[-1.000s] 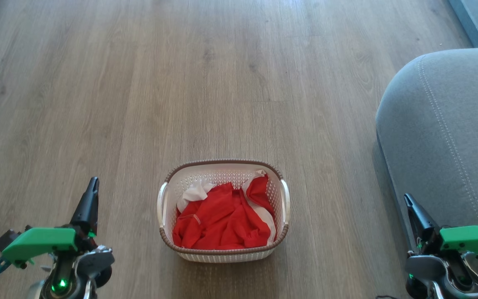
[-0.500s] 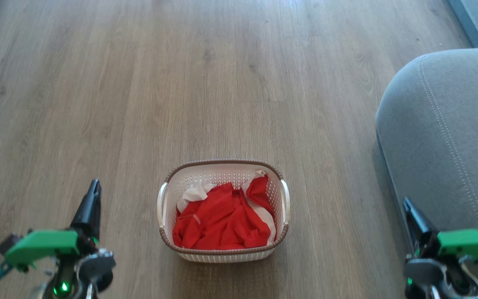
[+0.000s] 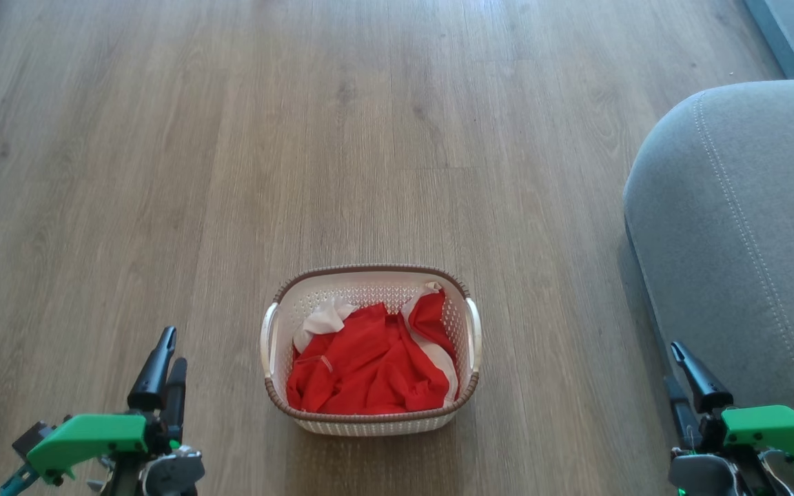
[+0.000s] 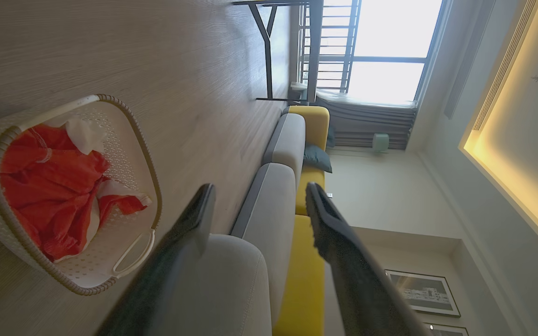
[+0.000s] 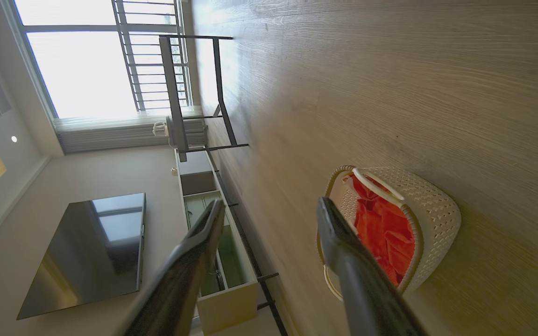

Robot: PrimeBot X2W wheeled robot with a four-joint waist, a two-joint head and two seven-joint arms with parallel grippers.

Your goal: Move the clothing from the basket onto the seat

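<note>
Two grippers show at the bottom corners of the head view. The left gripper [image 3: 174,348] is at lower left over the pale brown wood-plank floor [image 3: 300,138]. The right gripper [image 3: 673,362] is at lower right, close by the edge of the large grey fabric-upholstered seat [image 3: 748,227] with its line of pale stitching. Between them, apart from both and from the seat, a small cream-white perforated plastic basket [image 3: 369,426] with a brown woven-look rim stands on the floor. The soft bright red clothing [image 3: 369,365] with white panels lies crumpled inside it, below the rim.

Through the left wrist view, the left gripper [image 4: 259,189] has its two long dark fingers [image 4: 194,224] spread wide with nothing between them. The basket [image 4: 143,144] lies to the left with the clothing [image 4: 49,186] in it. The seat [image 4: 231,284] runs up the middle, backed by a yellow sofa back [image 4: 304,280], toward a bright window [image 4: 390,46].

From the right wrist view, the right gripper [image 5: 270,203] is likewise spread wide and empty. The basket [image 5: 432,210], holding the clothing [image 5: 381,228], stands on the floor just right of the right-hand finger. A dark flat television screen [image 5: 87,252] hangs at lower left, beside a low white cabinet [image 5: 213,298].
</note>
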